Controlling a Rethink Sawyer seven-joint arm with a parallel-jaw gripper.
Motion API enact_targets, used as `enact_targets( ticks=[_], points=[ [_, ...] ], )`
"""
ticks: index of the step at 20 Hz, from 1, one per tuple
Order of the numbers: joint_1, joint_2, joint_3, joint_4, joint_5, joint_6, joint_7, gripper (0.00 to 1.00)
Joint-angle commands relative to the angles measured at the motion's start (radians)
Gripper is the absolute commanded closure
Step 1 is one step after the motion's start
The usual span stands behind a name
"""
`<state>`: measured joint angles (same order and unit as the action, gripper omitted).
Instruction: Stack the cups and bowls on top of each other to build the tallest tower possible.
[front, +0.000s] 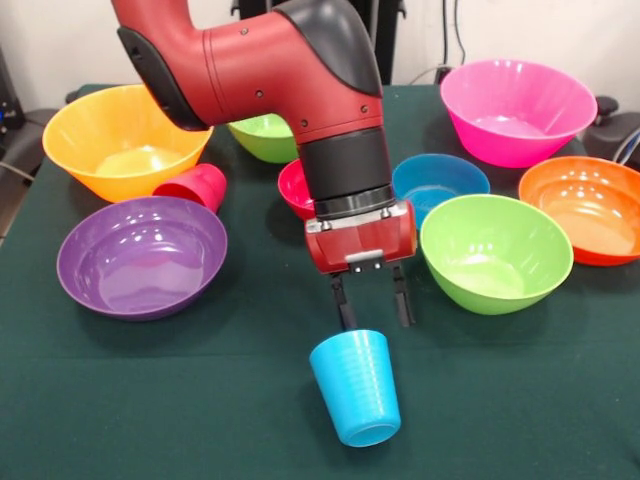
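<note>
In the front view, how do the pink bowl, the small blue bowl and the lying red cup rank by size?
1. Pink bowl, clearly largest.
2. Small blue bowl.
3. Red cup, smallest, though the purple bowl partly hides it.

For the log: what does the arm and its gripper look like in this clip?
The arm has glossy red shells with black joint covers and small dark screw holes. A black cylindrical wrist with a silver ring leads to a boxy red gripper body with a small light fitting on its front face. Two thin black fingers hang from it. No cables or lettering are visible.
</note>
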<state>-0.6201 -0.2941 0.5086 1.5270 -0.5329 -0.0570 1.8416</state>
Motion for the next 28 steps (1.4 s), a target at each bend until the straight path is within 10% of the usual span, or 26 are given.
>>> enact_targets(
  ticks=[1, 28],
  points=[
    [0.02, 0.102, -0.067, -0.091, -0.052, 0.018, 0.04, 0.0],
    [0.048, 0.049, -0.035, -0.06, 0.001, 0.034, 0.074, 0.0]
  ],
)
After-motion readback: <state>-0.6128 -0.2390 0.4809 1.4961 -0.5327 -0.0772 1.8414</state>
